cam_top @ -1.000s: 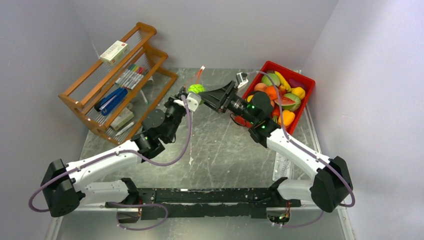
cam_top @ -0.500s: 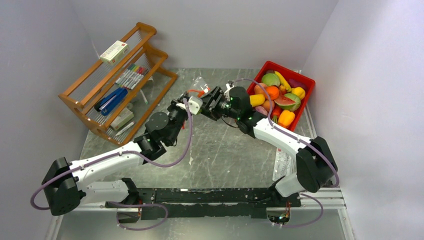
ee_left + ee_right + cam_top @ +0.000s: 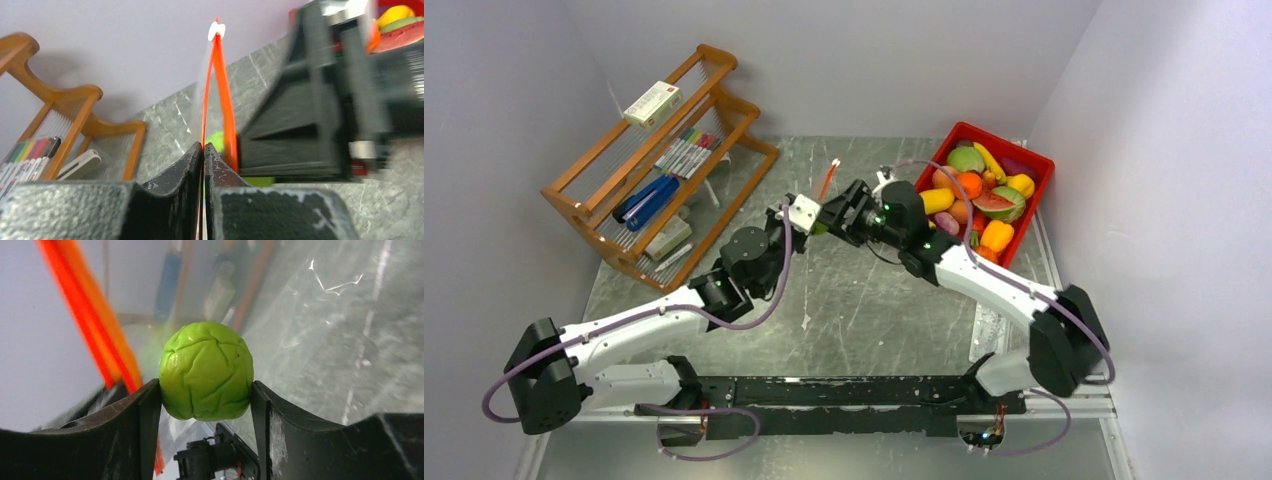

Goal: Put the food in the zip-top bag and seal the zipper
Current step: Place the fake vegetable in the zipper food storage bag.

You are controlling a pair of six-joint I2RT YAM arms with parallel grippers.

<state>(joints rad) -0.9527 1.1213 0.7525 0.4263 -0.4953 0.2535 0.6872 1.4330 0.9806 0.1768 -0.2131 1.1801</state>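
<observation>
Right wrist view showed the right gripper point(image 3: 205, 387) clamping one green toy vegetable point(image 3: 206, 371) between its two jaws. The left gripper point(image 3: 203, 148) had its jaws pinched on one zip-top bag point(image 3: 196, 107), whose zipper point(image 3: 220, 85) rose above them.

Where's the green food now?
The green food sits clamped in the right gripper, mid-table in the top view, beside the orange zipper pinched by the left gripper.

White arm links point(image 3: 634, 330), black joints point(image 3: 549, 375), looping purple cables point(image 3: 776, 285), black rough-textured gripper fingers point(image 3: 175, 175)
</observation>
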